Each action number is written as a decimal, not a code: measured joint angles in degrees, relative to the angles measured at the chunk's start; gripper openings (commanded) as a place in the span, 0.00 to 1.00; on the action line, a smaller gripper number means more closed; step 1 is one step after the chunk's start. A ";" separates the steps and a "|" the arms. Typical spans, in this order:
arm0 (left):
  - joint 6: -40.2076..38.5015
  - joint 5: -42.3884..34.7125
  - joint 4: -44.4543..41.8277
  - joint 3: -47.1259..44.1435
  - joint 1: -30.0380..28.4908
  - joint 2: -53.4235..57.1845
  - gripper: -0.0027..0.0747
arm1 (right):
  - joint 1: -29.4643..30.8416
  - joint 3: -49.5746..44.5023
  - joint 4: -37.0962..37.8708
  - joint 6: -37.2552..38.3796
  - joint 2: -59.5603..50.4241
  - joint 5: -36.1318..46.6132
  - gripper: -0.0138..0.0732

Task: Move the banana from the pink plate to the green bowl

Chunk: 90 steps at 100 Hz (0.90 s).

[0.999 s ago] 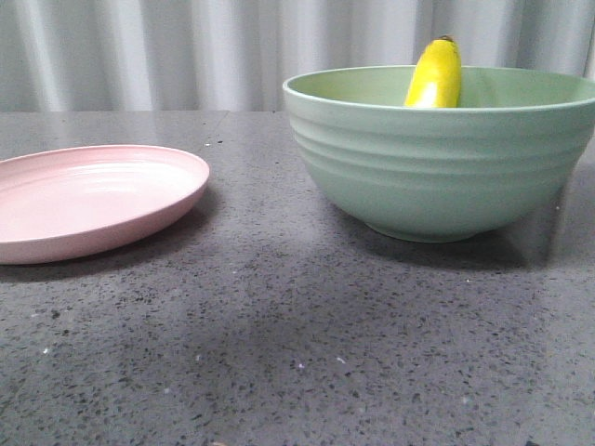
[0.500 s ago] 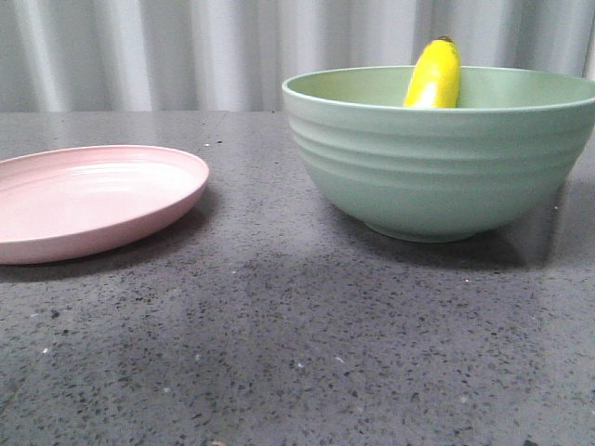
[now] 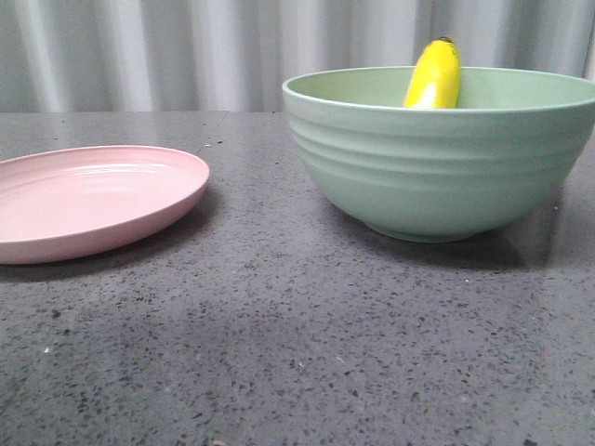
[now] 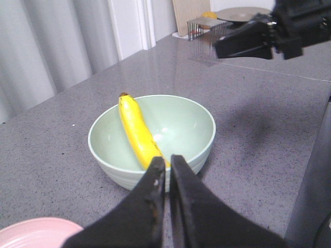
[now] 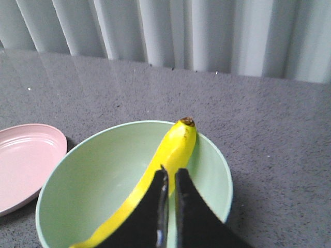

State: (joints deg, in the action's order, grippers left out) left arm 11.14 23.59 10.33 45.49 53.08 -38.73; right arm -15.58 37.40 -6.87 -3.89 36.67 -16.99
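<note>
The yellow banana (image 3: 433,76) leans inside the green bowl (image 3: 437,167), its dark tip sticking up over the far rim. The pink plate (image 3: 93,200) lies bare at the left of the bowl. Neither gripper shows in the front view. In the left wrist view my left gripper (image 4: 167,165) is shut on nothing, held above and short of the bowl (image 4: 201,111) and the banana (image 4: 137,129). My right gripper (image 5: 171,175) is also shut and holds nothing. It hovers well short of the bowl (image 5: 93,175) and the banana (image 5: 173,150). The plate (image 5: 26,160) sits beside the bowl.
A pleated grey curtain (image 3: 139,51) closes off the back of the speckled grey table (image 3: 279,325). In the left wrist view the right arm (image 4: 258,39) hangs over the table, with a wire rack (image 4: 204,26) and a board behind it.
The banana, bowl and plate stay where they were. Only a faint shadow on the table in front has slid toward the near edge.
</note>
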 measured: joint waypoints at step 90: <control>0.00 -0.69 0.00 -16.97 0.00 15.74 0.01 | 0.00 -28.92 2.90 -0.32 -34.87 7.35 0.08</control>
State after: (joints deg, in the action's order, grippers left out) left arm 11.14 22.90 10.33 28.52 53.08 -22.99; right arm -15.58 8.48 -3.98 -4.21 1.80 -9.64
